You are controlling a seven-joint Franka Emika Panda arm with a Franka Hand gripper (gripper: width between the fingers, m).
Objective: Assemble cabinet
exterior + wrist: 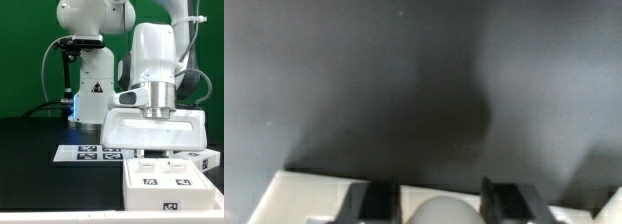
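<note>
The white cabinet parts [165, 190] lie at the front of the exterior view's right, with small black-and-white tags on their top faces. My gripper [152, 153] hangs tilted just above their far edge, and its fingertips are mostly hidden by the wide white hand. In the wrist view my gripper [441, 192] shows two dark fingers [377, 200] standing apart. A white cabinet part [313, 195] lies under and beside them, and a rounded white shape [441, 212] sits between them. I cannot tell whether the fingers touch it.
The marker board [92, 152] lies flat on the black table [30, 170], to the exterior view's left of the cabinet parts. The arm's white base [88, 95] stands behind it, against a green backdrop. Another white piece [208, 160] lies at the far right.
</note>
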